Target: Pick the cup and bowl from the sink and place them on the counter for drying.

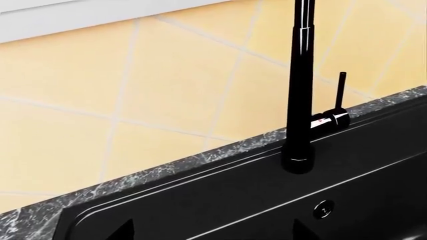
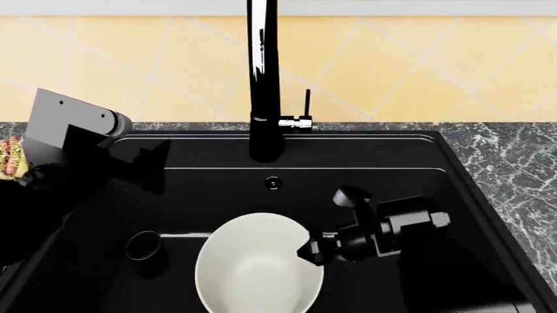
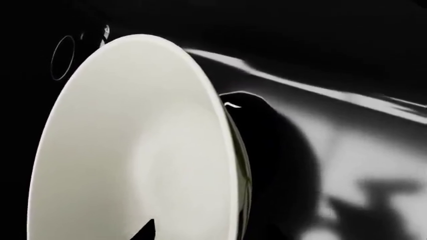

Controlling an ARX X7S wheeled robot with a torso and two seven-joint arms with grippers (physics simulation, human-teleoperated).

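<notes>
White bowl [image 2: 257,270] in the sink [image 2: 418,156], its rim gripped by the right gripper [image 2: 306,250] (left gripper's [image 2: 156,160] state indiscernible); cup [image 2: 143,246] nearby.

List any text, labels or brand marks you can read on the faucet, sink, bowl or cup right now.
None readable in any view.
The faucet, sink, bowl and cup are plain.
The small round fitting on the sink wall bears a mark too small to read.
</notes>
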